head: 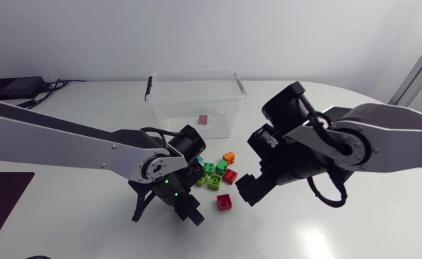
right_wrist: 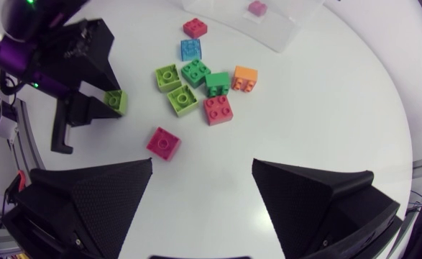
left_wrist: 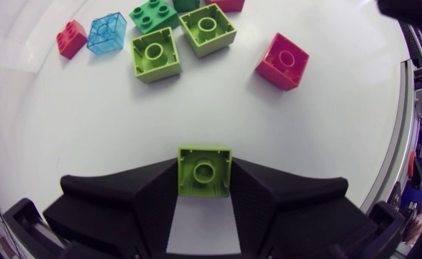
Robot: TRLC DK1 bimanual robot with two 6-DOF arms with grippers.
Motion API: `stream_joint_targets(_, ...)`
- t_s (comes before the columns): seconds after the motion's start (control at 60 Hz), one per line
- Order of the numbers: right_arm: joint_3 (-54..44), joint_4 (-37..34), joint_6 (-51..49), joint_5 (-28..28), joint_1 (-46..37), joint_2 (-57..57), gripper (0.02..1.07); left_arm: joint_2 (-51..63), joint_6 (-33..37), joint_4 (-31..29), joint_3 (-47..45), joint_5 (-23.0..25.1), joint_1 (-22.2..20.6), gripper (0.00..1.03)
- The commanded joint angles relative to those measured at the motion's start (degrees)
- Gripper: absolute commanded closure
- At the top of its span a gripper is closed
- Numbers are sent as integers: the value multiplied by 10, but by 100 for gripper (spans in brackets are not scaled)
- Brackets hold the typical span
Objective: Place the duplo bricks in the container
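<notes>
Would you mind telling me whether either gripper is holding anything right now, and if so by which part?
The left gripper grips a lime-green brick by two opposite side walls; the right gripper is empty.

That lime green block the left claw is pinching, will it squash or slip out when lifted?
Probably neither. The lime brick looks like hard moulded plastic with crisp edges, so likely stiff. Its flat sides sit flush between the broad fingers of the left gripper, so slipping seems unlikely.

Bricks (head: 214,181) before container (head: 196,74); one (head: 203,119) apparently inside
</notes>
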Motion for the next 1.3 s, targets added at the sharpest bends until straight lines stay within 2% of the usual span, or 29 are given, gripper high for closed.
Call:
stream_joint_targets(0.0,-13,3,14,1,15,35,7,-44,13,-13,-6,5,8,71)
stream_joint_targets(0.217,13,-1,21,0,53,108,7,-134,17,-33,31,6,68,71)
stream_joint_targets(0.383,40,4,28,1,55,150,7,-151,18,-20,70,8,123,71)
stream_joint_targets(0.567,82,-1,37,2,69,194,7,-152,-2,54,93,15,162,71)
stream_joint_targets(0.783,112,-6,46,1,75,244,7,-121,-25,118,135,19,184,70)
stream_joint_targets(1.033,120,-10,56,0,89,258,7,-45,-50,189,211,19,198,70)
stream_joint_targets(1.167,116,-17,62,1,89,257,7,11,-59,222,250,3,210,69)
stream_joint_targets(1.233,115,-17,62,1,89,256,7,39,-64,236,267,-3,220,67)
stream_joint_targets(1.283,116,-17,63,1,89,256,9,56,-67,246,278,-15,227,62)
